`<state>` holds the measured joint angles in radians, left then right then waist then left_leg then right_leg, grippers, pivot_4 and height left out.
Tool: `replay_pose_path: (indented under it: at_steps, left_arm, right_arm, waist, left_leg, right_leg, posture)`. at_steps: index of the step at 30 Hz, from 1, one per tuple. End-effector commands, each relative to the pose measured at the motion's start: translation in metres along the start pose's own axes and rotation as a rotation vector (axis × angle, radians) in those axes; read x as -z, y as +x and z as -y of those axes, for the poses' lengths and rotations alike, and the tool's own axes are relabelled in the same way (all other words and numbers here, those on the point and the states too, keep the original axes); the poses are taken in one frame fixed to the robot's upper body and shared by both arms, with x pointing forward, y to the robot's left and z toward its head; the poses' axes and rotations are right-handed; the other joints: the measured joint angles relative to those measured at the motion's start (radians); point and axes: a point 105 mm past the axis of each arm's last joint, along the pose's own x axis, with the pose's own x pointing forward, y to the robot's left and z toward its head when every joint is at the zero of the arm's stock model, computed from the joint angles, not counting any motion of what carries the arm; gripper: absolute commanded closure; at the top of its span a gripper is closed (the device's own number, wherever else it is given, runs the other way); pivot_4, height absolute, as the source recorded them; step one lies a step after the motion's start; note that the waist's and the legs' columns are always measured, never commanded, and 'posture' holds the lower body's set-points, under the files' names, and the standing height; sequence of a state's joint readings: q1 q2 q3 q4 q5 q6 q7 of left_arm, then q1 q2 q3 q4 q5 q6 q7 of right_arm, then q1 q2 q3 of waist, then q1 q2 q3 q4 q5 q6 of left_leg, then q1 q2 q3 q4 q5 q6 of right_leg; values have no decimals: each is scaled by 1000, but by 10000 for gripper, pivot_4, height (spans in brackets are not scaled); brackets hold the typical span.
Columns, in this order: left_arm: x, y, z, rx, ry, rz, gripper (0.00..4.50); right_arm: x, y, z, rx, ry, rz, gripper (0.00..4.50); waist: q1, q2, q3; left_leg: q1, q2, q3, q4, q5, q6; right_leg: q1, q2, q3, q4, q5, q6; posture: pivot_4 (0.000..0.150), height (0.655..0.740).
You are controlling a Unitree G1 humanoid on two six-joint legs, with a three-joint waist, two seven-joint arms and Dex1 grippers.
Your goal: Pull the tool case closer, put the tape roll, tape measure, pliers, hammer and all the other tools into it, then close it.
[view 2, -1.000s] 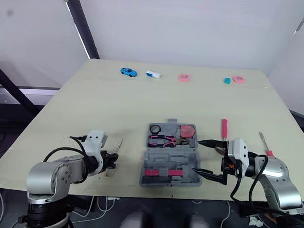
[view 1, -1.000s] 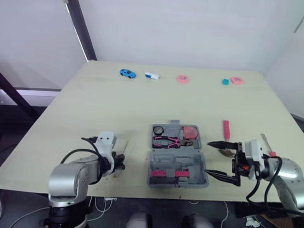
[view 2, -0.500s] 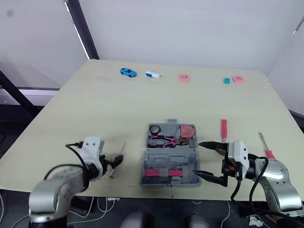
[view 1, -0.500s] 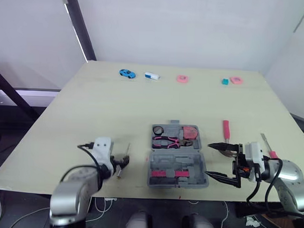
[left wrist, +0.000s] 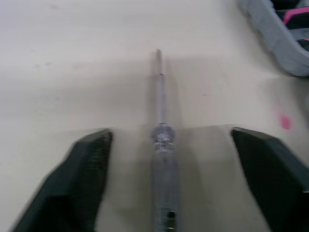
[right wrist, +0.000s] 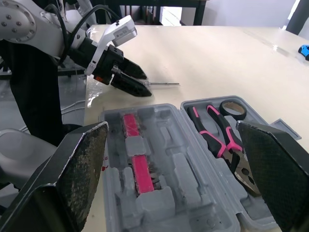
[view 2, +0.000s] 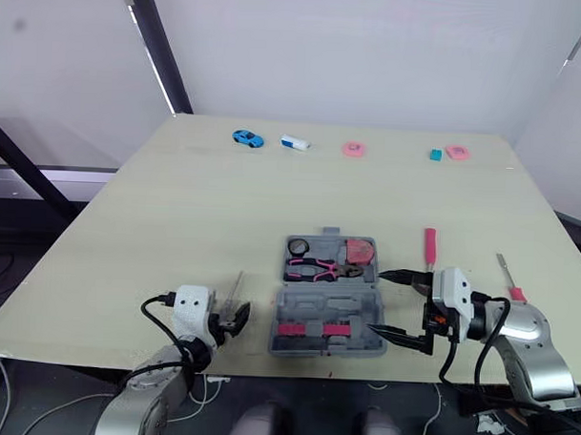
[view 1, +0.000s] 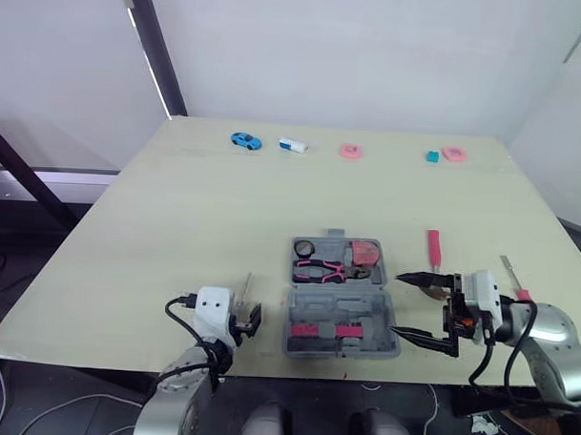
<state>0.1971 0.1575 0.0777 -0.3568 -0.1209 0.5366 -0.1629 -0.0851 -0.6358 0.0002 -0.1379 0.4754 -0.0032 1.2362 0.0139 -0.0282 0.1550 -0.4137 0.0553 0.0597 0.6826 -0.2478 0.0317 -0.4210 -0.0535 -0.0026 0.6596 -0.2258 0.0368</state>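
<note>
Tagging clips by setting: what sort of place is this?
Likely a robotics lab or test room: bare white walls, a plain table holding an open tool case, and small props lined along its far edge.

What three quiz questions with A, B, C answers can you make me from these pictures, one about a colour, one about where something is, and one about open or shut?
1. What colour is the toy car?
A red
B blue
C green

2. Where are the pliers?
A beside the toy car
B on top of the toy car
C in the tool case

3. How is the tool case?
A open
B shut
C shut and upside down

Answers: 1 B, the little car is bright blue. 2 C, the pink-handled pliers lie in the case's far half. 3 A, both halves lie flat with their insides showing.
</note>
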Motion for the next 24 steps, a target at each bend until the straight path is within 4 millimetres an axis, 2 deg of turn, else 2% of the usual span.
replay_pose_path:
  at_steps: [1, 2, 3, 6, 10, 16, 24]
  left_arm:
    - [8, -3, -3, -17, -13, -5, 22511]
    - [9, -3, -3, -16, -9, -6, 26106]
    - [10, -3, -4, -19, -5, -7, 32319]
    - [9, -3, -4, -23, -2, -2, 44345]
    - [6, -4, -6, -15, 16, 11, 44142]
    - [-15, -10, -15, 44, 117, 63, 44141]
    - [-66, -9, -21, 330, 408, 119, 44142]
  right_arm:
    - [-9, 0, 1, -5, -36, 12, 0]
    - [-9, 0, 1, -5, -36, 11, 0]
    - [-9, 0, 1, -6, -36, 11, 0]
    - [-9, 1, 0, -7, -35, 12, 0]
    - [-10, 2, 0, -9, -32, 16, 0]
    - [-13, 3, 0, -11, -25, 35, 0]
    - [-13, 4, 2, -1, -24, 43, 0]
  waist:
    - [0, 0, 0]
    - [0, 0, 0]
    - [0, 0, 0]
    - [0, 0, 0]
    - [0, 0, 0]
    - [-1, 0, 0]
    - [0, 2, 1]
  left_leg:
    - [0, 0, 0, 0, 0, 0]
    - [0, 0, 0, 0, 0, 0]
    - [0, 0, 0, 0, 0, 0]
    - [0, 0, 0, 0, 0, 0]
    - [0, 0, 0, 0, 0, 0]
    - [-1, 0, 0, -1, 0, 0]
    - [-1, 2, 1, -2, 0, 0]
  right_leg:
    - [0, 0, 0, 0, 0, 0]
    - [0, 0, 0, -1, 0, 0]
    - [0, 0, 0, -1, 0, 0]
    - [0, 0, 0, -1, 0, 0]
    - [0, 0, 0, -1, 0, 0]
    - [-1, 0, 0, -1, 0, 0]
    - [-3, -1, 0, -1, 0, 0]
  posture:
    - [1500, 7395]
    - [1500, 7395]
    - [1500, 7395]
    - [1500, 7395]
    - [1500, 7395]
    - [1500, 7395]
    - [1500, 7395]
